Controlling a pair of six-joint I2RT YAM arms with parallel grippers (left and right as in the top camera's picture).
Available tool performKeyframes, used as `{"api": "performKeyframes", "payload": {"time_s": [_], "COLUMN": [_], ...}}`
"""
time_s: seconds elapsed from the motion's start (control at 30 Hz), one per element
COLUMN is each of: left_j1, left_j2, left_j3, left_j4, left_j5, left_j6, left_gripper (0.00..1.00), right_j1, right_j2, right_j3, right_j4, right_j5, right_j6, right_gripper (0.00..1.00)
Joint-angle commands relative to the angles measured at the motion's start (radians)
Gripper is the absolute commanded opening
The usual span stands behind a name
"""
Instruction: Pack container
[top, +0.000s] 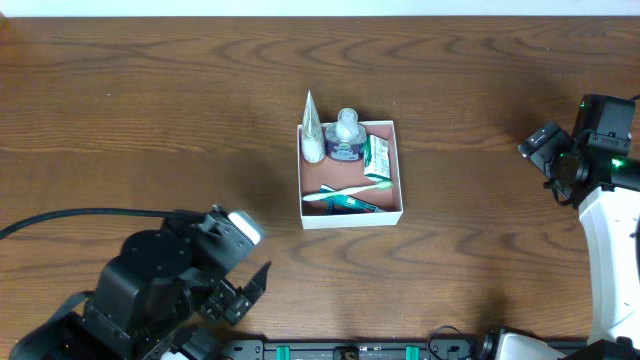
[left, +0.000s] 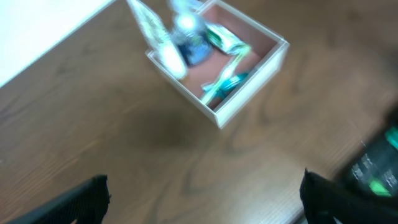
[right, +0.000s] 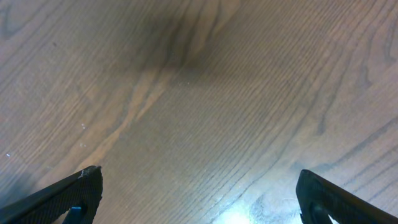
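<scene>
The container (top: 350, 216) is sitting mid-desk (top: 150, 120), holding toiletries (top: 346, 140). The left claw (left: 204, 193) is hovering released, front-left of the container; the right claw (right: 199, 186) is gaping, far right of it.

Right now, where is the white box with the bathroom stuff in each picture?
Overhead: the box sits in the middle, a little above centre.
Left wrist: the box is at the top middle, blurry, with one corner turned toward the camera.
Right wrist: not in it.
Shared landmark: the brown wooden table shows in all three.
</scene>
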Motion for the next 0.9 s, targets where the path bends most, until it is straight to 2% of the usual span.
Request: {"api": "performKeyframes", "payload": {"time_s": [0.0, 0.27, 0.5, 0.67, 0.87], "left_j1": [0.094, 0.337, 0.488, 0.523, 0.532], "left_j2": [-0.076, -0.323, -0.465, -0.541, -0.624], "left_j3": [-0.116, -0.542, -0.858, -1.022, -1.139], "left_j4": [0.112, 0.682, 1.080, 1.255, 1.297], "left_j5": [-0.019, -0.011, 0.071, 0.121, 0.120], "left_j6": [-0.037, -0.039, -0.039, -0.039, -0.039], "left_gripper": [0.98, 0.98, 0.98, 0.98, 0.98], "right_j1": [-0.005, -0.005, -0.005, -0.005, -0.005], "right_j2": [0.004, 0.004, 0.004, 0.004, 0.004], "right_j3": [0.012, 0.012, 0.012, 0.012, 0.012], "right_j4": [-0.001, -0.001, -0.001, -0.001, -0.001], "right_j5": [0.011, 0.011, 0.011, 0.011, 0.011], "right_j6": [-0.012, -0.012, -0.012, -0.012, -0.012], "right_gripper": [0.99, 0.99, 0.99, 0.99, 0.99]}}
